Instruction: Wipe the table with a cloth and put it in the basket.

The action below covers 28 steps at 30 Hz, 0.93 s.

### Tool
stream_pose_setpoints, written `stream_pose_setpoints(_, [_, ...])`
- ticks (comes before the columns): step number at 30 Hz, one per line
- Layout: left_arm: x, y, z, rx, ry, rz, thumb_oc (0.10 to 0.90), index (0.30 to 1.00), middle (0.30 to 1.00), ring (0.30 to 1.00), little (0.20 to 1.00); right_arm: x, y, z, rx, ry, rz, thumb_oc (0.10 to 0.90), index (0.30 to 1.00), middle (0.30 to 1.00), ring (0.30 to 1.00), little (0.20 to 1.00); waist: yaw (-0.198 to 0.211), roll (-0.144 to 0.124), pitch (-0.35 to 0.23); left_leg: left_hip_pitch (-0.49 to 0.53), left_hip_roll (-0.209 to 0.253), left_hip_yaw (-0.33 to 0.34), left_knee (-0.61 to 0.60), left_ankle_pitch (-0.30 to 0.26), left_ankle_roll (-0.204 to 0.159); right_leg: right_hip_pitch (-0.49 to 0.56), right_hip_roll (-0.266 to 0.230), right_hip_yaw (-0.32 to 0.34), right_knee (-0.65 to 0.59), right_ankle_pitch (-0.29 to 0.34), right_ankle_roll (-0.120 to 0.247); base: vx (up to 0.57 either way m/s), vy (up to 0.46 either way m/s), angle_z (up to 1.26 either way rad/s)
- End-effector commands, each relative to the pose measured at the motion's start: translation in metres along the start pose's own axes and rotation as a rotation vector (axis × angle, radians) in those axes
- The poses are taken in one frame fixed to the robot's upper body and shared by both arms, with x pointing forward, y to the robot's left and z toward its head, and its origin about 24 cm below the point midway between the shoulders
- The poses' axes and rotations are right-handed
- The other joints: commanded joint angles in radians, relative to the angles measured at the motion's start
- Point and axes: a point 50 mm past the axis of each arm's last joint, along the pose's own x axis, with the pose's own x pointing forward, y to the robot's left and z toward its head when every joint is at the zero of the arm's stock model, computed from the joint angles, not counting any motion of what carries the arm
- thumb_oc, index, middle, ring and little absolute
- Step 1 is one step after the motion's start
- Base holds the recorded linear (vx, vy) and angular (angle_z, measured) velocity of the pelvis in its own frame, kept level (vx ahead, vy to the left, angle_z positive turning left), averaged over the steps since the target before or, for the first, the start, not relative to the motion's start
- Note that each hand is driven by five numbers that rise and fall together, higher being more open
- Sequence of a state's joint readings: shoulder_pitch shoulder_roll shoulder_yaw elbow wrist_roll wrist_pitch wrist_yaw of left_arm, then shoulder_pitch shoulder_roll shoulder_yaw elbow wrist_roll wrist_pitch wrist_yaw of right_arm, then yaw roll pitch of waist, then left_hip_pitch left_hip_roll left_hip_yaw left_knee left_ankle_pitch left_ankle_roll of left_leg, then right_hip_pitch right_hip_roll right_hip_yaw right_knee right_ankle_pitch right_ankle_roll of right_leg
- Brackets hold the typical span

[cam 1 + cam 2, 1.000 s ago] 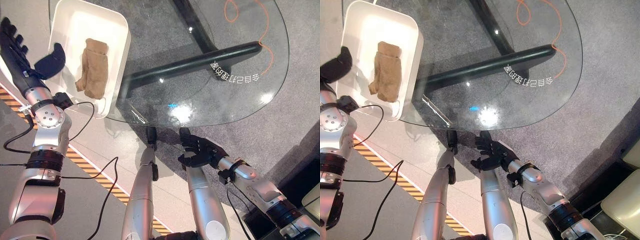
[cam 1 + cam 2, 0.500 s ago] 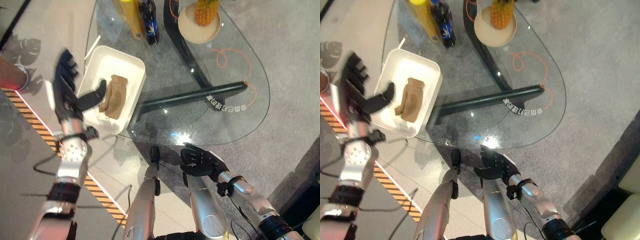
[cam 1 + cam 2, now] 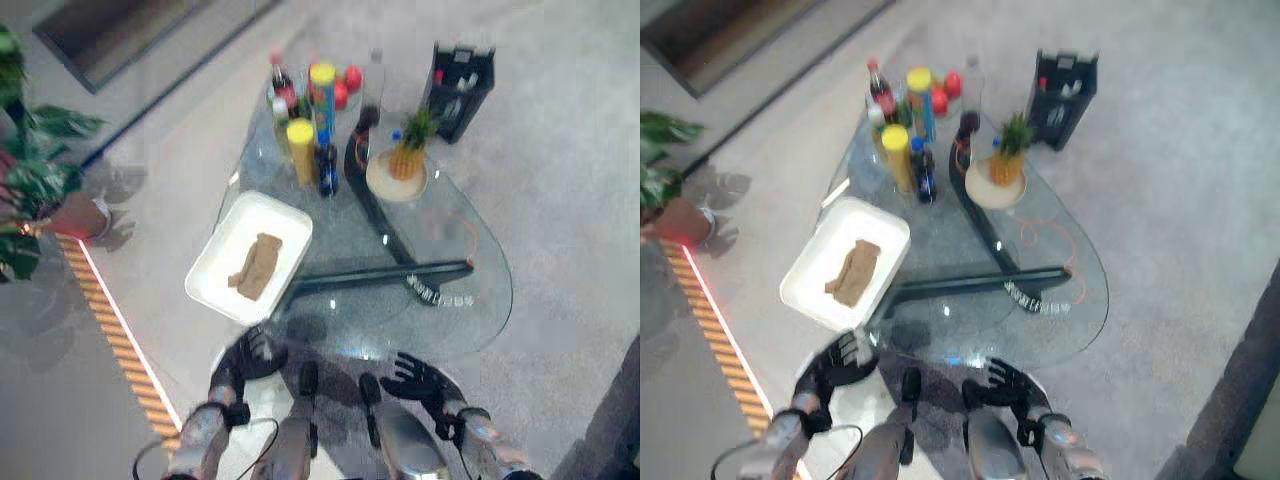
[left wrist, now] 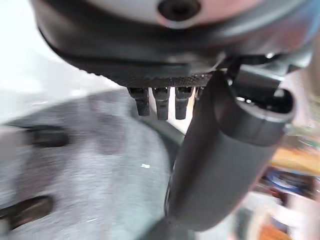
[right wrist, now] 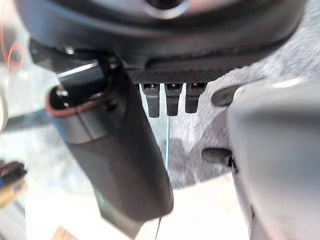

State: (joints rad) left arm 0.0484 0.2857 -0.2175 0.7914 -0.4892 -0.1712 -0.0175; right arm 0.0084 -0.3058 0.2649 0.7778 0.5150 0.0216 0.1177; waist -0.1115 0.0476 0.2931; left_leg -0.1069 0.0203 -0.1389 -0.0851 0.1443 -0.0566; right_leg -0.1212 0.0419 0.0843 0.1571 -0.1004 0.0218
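Cloth (image 3: 256, 265) lies in the white basket (image 3: 217, 284) on the glass tabletop (image 3: 470, 300), beyond both released, empty hands: left robot hand (image 3: 243, 360), right robot hand (image 3: 420, 380), near its edge.

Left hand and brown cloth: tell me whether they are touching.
Apart. In the left eye view the cloth lies in the white basket, and the left hand sits nearer the robot, below the basket's edge.

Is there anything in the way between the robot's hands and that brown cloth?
Nothing visible stands between them. The brown cloth already lies in the white basket on the glass table. The left hand and right hand hang at the table's near edge. The bottles stand beyond the basket.
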Motion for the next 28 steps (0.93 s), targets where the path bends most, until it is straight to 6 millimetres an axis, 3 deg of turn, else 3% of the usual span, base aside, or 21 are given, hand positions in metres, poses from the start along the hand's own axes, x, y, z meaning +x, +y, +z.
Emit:
stream_pose_setpoints(1, [0.004,0.006,-0.004,0.024,0.048,0.004,0.800,0.900,0.900,0.900,0.900,-0.010,-0.007,-0.022,0.012,0.029,-0.020,0.800,0.900,0.900,0.900,0.900,0.004,-0.035,-0.108,0.056,-0.066,0.010,0.041,-0.117,0.030,0.063,0.017,-0.035,-0.080,0.038,0.031,0.06,-0.061,-0.02])
stream_pose_setpoints(4, [-0.001,0.011,-0.028,0.032,0.171,0.036,0.800,0.900,0.900,0.900,0.900,-0.012,-0.012,-0.041,0.039,0.101,-0.051,0.800,0.900,0.900,0.900,0.900,0.001,-0.043,-0.139,0.088,-0.056,0.025,0.036,-0.128,0.032,0.098,0.013,-0.051,-0.091,0.030,0.034,0.02,-0.043,-0.05])
stream_pose_setpoints(8, [-0.003,0.013,-0.038,0.041,0.229,0.048,0.800,0.900,0.900,0.900,0.900,-0.013,-0.013,-0.048,0.040,0.124,-0.068,0.800,0.900,0.900,0.900,0.900,0.000,-0.045,-0.148,0.101,-0.051,0.034,0.035,-0.134,0.033,0.112,0.010,-0.058,-0.096,0.028,0.036,0.00,-0.014,-0.04])
stream_pose_setpoints(9, [-0.007,0.014,-0.052,0.031,0.312,0.060,0.800,0.900,0.900,0.900,0.900,-0.014,-0.016,-0.059,0.015,0.185,-0.101,0.800,0.900,0.900,0.900,0.900,-0.005,-0.049,-0.168,0.120,-0.049,0.047,0.031,-0.144,0.036,0.132,0.006,-0.064,-0.110,0.028,0.040,0.02,-0.031,-0.03])
stream_pose_setpoints(11, [-0.010,0.012,-0.061,0.027,0.365,0.057,0.800,0.900,0.900,0.900,0.900,-0.016,-0.018,-0.069,0.011,0.232,-0.130,0.800,0.900,0.900,0.900,0.900,-0.005,-0.049,-0.178,0.137,-0.046,0.056,0.023,-0.148,0.037,0.147,0.004,-0.070,-0.121,0.029,0.042,0.02,-0.022,-0.11])
stream_pose_setpoints(18, [-0.014,0.009,-0.074,0.016,0.455,0.048,0.800,0.900,0.900,0.900,0.900,-0.024,-0.020,-0.093,0.044,0.375,-0.145,0.800,0.900,0.900,0.900,0.900,-0.006,-0.046,-0.205,0.175,-0.041,0.075,-0.002,-0.159,0.042,0.183,-0.003,-0.077,-0.154,0.036,0.050,0.04,0.000,-0.06])
stream_pose_setpoints(28, [-0.018,0.007,-0.081,-0.008,0.483,0.042,0.800,0.900,0.900,0.900,0.900,-0.032,-0.025,-0.107,0.100,0.465,-0.179,0.800,0.900,0.900,0.900,0.900,-0.008,-0.034,-0.225,0.192,-0.043,0.093,-0.002,-0.175,0.043,0.205,-0.017,-0.097,-0.176,0.043,0.060,0.02,0.009,-0.08])
